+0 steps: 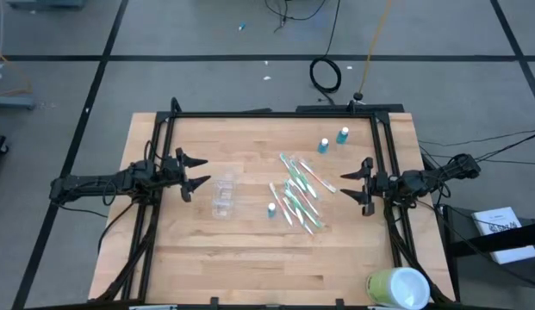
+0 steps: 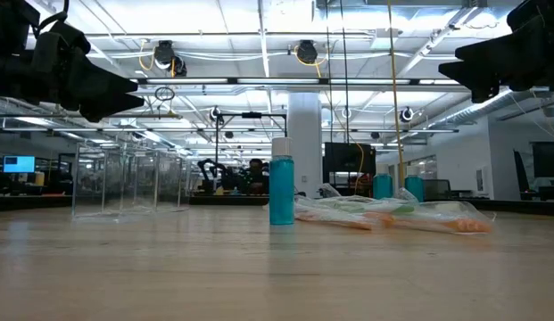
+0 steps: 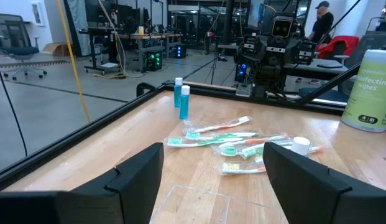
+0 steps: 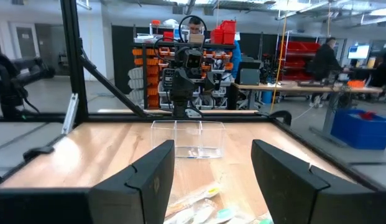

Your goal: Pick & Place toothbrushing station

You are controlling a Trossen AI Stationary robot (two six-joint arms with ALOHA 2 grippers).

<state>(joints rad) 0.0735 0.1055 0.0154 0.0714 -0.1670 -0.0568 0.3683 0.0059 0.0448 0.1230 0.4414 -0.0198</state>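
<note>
My left gripper [image 1: 201, 172] hangs over the table's left edge, fingers spread and holding nothing; my right gripper [image 1: 346, 186] hangs over the right edge, spread and empty too. Between them lie the clear plastic divided box, nearer my left, and the heap of white-and-green toothbrushes [image 1: 300, 191]; one blue tube [image 1: 272, 209] stands beside the heap, two blue tubes [image 1: 332, 140] at the far side. On the pale green-and-white cup [image 3: 368, 91] at the corner I read "infecting wipes".
</note>
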